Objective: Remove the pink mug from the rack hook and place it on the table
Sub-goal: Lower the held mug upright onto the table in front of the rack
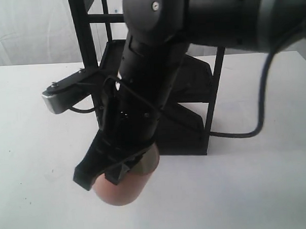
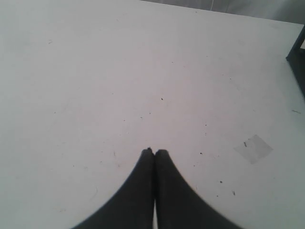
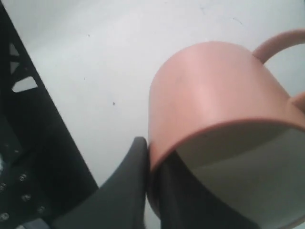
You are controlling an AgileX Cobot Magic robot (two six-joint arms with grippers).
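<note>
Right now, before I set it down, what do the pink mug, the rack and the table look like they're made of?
Pink mug: probably ceramic; matte salmon outside with a soft diffuse sheen, cream inside, thick rim.
Rack: likely painted metal; flat black angular plates and slim straight posts.
Table: smooth, hard white surface, perhaps laminate; only faint specks show, so the material stays uncertain.

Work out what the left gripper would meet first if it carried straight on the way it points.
The left gripper would probably meet the pale backdrop behind the table first: nothing lies between in the left wrist view, though the gap is hard to judge.
</note>
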